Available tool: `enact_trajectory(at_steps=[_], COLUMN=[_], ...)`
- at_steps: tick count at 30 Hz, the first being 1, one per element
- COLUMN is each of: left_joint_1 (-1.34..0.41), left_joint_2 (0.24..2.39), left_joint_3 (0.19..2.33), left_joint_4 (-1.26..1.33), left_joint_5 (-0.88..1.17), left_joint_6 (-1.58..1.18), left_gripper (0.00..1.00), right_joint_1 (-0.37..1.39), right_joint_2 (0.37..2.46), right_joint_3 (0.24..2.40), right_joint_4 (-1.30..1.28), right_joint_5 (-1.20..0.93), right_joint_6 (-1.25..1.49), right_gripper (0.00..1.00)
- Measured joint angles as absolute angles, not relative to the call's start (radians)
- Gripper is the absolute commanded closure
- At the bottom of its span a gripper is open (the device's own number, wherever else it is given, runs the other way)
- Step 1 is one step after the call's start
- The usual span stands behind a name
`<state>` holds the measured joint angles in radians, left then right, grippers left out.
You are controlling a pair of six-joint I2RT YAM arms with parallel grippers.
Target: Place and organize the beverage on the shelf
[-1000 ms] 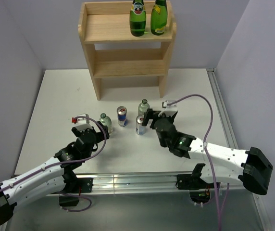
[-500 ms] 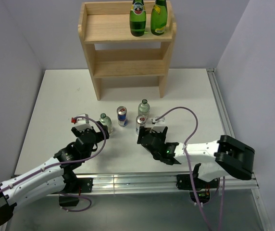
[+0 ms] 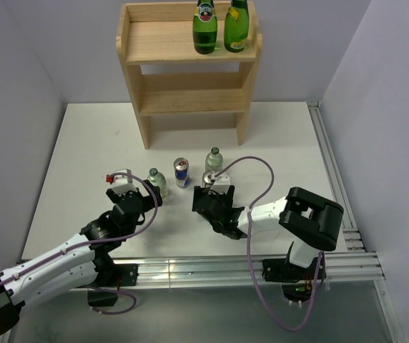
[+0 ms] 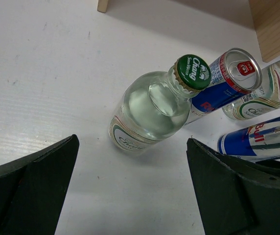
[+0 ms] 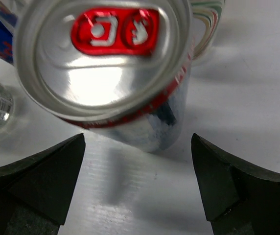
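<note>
Left jaws gape empty at a clear green-capped glass bottle, right jaws likewise at a silver red-tabbed can, both standing on the white worktop before the light wooden three-tier shelf.

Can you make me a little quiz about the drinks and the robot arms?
1. True or false: two dark green glass bottles stand on the top tier of the light wooden shelf.
2. How many drinks stand on the white table?
3. The right gripper is open around which? A: the silver can with a red tab. B: a green bottle. C: a shelf post.
Key: 1 true; 2 four; 3 A.
</note>
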<state>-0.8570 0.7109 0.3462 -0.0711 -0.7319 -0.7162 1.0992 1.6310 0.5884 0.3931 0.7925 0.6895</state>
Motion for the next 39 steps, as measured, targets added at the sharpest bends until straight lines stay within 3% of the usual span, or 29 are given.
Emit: enact_trajectory(at_steps=[16, 19, 20, 27, 32, 39], left_joint_1=[-0.857, -0.857, -0.857, -0.857, -0.857, -0.857], left_joint_2=[0.711, 0.717, 0.719, 0.725, 0.735, 0.735], left_joint_3=[0.346, 0.346, 0.346, 0.346, 0.346, 0.346], left_joint_4=[-0.071, -0.071, -0.071, -0.07, -0.07, -0.068], left_joint_5=[-0.731, -0.731, -0.731, -0.731, -0.731, -0.731], left_joint_6=[-0.715, -0.715, -0.715, -0.715, -0.715, -0.714], left_gripper=[0.01, 0.01, 0.01, 0.01, 0.01, 0.01], right_joint_1=[1.015, 1.009, 1.006, 0.981, 0.981, 1.028], right_joint_2=[1.713, 1.726, 1.731, 1.754, 1.753, 1.667], right_joint_3=[0.636, 0.641, 0.643, 0.65, 0.648, 0.624], right_joint_4=[0.515, 0.541, 0.547, 0.591, 0.591, 0.458], right_joint_5=[0.793, 0.793, 0.793, 0.802, 0.802, 0.828], right_joint_6=[0.61, 0.601, 0.599, 0.586, 0.597, 0.65], right_gripper=[0.08, 0.22, 0.35, 0.92, 0.99, 1.0])
